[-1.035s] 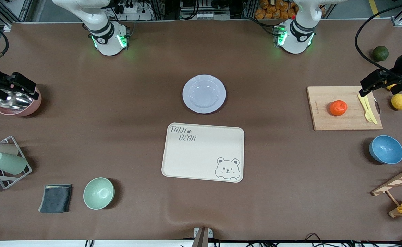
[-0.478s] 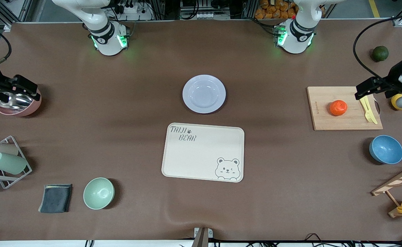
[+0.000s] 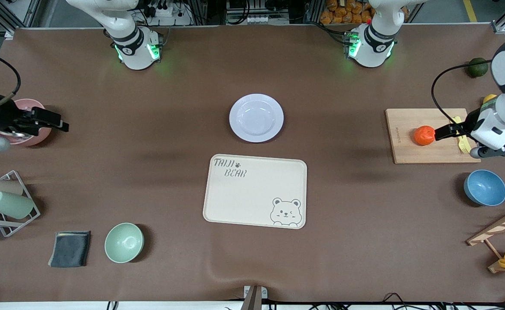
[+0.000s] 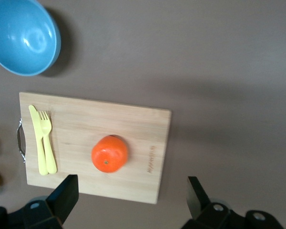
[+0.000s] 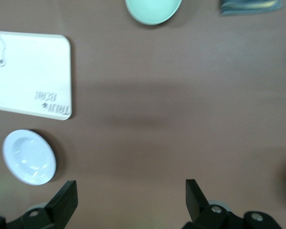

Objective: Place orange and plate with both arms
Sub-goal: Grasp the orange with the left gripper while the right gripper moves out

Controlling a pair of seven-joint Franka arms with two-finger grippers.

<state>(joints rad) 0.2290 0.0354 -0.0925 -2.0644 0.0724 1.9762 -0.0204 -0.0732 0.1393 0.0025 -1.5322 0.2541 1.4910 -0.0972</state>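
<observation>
The orange (image 3: 424,135) sits on the wooden cutting board (image 3: 411,150) toward the left arm's end of the table; it also shows in the left wrist view (image 4: 109,153). My left gripper (image 3: 441,132) hangs open and empty over the board, just beside the orange; in its wrist view (image 4: 131,200) the orange is not between the fingers. The pale lavender plate (image 3: 256,118) lies mid-table, farther from the camera than the cream bear tray (image 3: 235,206). My right gripper (image 3: 60,122) is open and empty over bare table beside a pink bowl (image 3: 41,135); its wrist view (image 5: 129,198) shows the plate (image 5: 28,157) at a distance.
A yellow fork and knife (image 3: 462,137) lie on the board. A blue bowl (image 3: 484,187), dark green fruit (image 3: 477,67) and wooden rack (image 3: 497,228) stand at the left arm's end. A mint bowl (image 3: 124,242), grey cloth (image 3: 70,248) and cup rack (image 3: 7,202) stand at the right arm's end.
My left gripper has swung down over the cutting board, up beside the orange. My right gripper has moved down a little. The orange and plate have not moved.
</observation>
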